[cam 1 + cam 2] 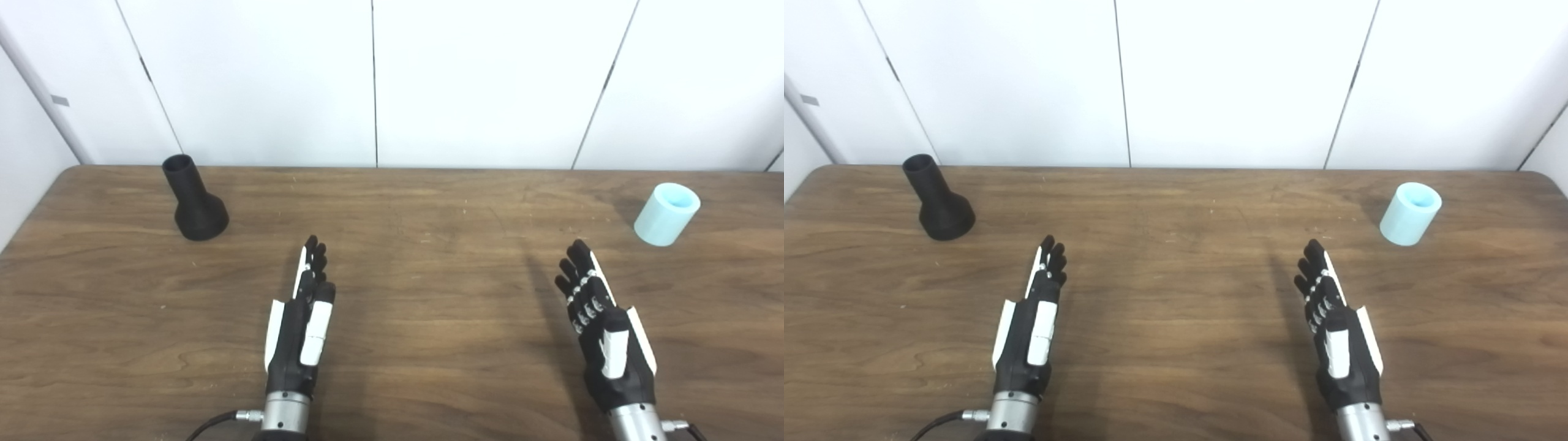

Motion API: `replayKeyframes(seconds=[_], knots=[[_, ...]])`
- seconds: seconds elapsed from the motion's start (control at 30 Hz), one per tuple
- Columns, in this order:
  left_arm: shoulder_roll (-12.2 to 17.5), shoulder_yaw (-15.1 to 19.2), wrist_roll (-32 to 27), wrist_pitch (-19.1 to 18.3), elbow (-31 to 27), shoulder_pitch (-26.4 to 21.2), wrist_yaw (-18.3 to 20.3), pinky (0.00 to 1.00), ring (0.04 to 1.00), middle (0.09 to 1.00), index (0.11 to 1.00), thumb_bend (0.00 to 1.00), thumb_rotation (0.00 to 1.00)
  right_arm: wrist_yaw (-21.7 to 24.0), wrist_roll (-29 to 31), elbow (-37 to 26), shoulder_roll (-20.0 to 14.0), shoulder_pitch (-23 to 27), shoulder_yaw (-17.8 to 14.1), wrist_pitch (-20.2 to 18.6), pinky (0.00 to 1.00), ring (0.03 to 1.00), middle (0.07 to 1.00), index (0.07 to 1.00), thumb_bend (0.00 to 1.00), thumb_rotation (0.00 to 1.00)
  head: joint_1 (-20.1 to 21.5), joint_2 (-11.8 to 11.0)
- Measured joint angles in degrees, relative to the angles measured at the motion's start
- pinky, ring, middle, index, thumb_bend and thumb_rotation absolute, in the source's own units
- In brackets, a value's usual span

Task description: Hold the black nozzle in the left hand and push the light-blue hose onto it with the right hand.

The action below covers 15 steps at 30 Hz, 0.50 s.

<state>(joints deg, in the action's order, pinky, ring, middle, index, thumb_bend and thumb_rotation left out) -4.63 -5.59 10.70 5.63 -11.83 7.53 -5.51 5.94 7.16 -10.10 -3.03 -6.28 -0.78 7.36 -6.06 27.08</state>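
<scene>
Both robot hands empty over the worktop; nozzle and hose untouched.

The left robot hand (pixel 303 324) is held edge-on above the wooden worktop (pixel 416 294), fingers straight and extended, holding nothing. The right robot hand (pixel 603 327) is in the same posture, fingers extended and slightly fanned, also empty. The nozzle (pixel 193 199) stands upright on its wide base at the far left of the worktop, well apart from the left hand. The hose (pixel 666 214), a short light-blue tube, stands at the far right with its open end up, beyond the right hand and not touching it.
</scene>
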Motion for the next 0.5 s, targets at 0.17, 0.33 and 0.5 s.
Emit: replayKeyframes(seconds=[0.17, 0.33, 0.5], knots=[[0.0, 0.5, 0.0, 0.0, 0.0, -0.1, -0.2, 1.00, 1.000, 1.000, 1.000, 0.78, 1.00, 0.9, 0.9, 1.3, -0.6, 0.8, -0.1, 2.7, 0.98, 1.000, 1.000, 1.000, 0.74, 1.00, -1.7, -1.7], [0.0, 2.5, 0.8, 3.9, 1.0, -1.2, -2.8, 1.00, 1.000, 1.000, 1.000, 0.78, 1.00, 1.5, 2.3, 3.1, -1.8, 2.1, -0.6, 4.7, 1.00, 1.000, 1.000, 1.000, 0.73, 1.00, -5.7, -3.5], [-0.6, 5.8, 0.2, 4.8, 2.8, -3.3, -5.7, 1.00, 1.000, 1.000, 1.000, 0.79, 1.00, 2.5, 3.5, 3.9, -2.3, 2.3, -0.7, 5.5, 1.00, 1.000, 1.000, 1.000, 0.72, 1.00, -7.5, -3.8]])
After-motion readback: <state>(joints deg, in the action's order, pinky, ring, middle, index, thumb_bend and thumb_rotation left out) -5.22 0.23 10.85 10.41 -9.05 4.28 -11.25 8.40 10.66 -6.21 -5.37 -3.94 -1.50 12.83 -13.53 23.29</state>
